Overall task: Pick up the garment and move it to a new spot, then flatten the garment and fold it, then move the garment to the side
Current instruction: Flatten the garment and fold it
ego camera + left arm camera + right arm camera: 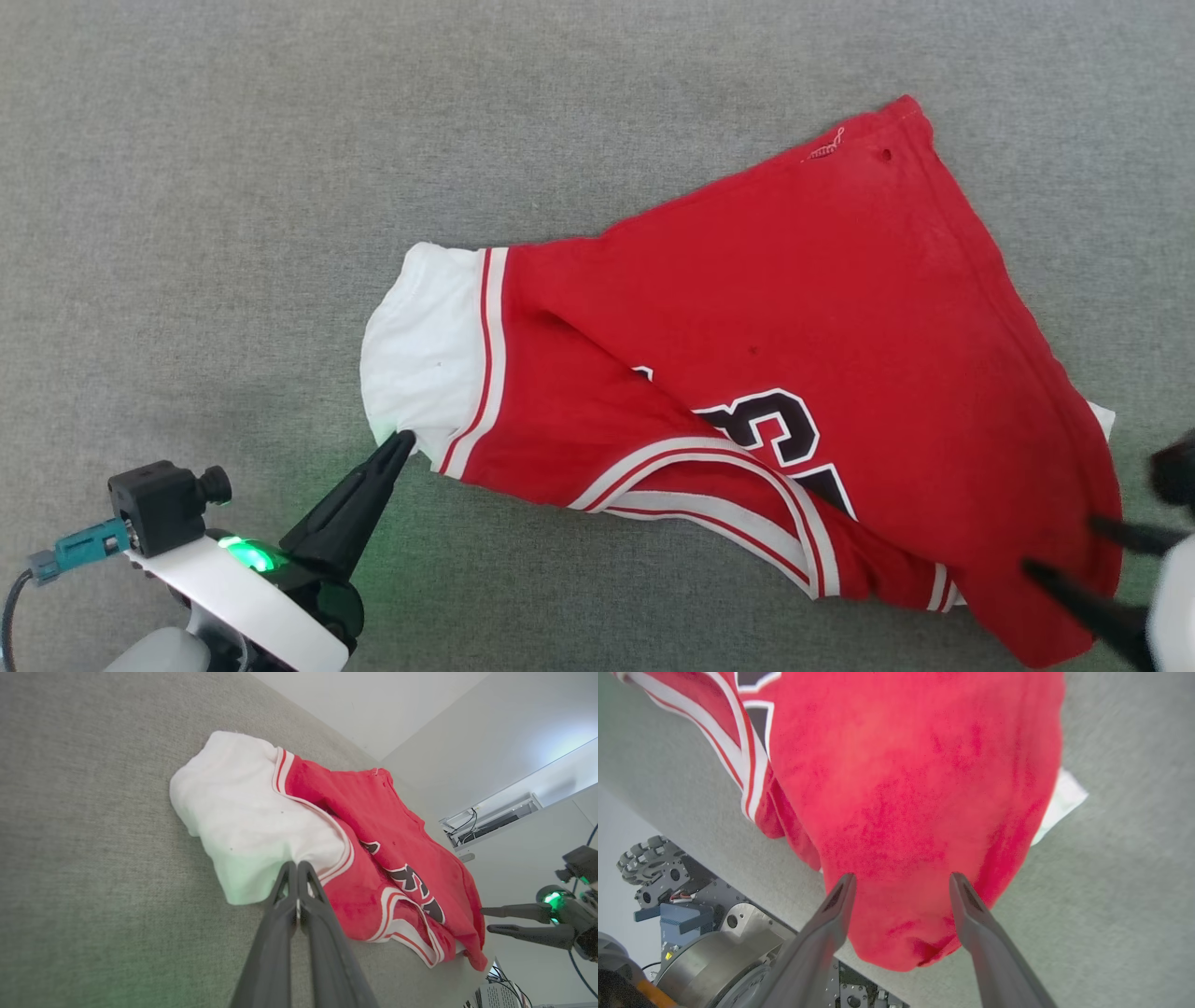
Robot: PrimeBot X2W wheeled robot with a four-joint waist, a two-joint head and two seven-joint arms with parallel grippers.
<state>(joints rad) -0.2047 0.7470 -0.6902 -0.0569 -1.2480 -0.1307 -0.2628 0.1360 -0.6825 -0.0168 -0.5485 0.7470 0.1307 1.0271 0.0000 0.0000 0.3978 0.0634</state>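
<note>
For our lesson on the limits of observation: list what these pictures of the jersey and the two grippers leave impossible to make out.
- The lettering on the garment: head view, a fold covers most of it.
- The second sleeve: head view, the red body hides all but a white corner.
- The right gripper: head view, its body is blurred and cut off by the right edge.

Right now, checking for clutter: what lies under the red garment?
The garment rests on grey cloth; a white corner peeks from beneath its right edge. Anything else underneath is covered.

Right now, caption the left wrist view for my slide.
Left gripper closed on the white short sleeve of the red jersey-style shirt lying on grey woven fabric.
</note>
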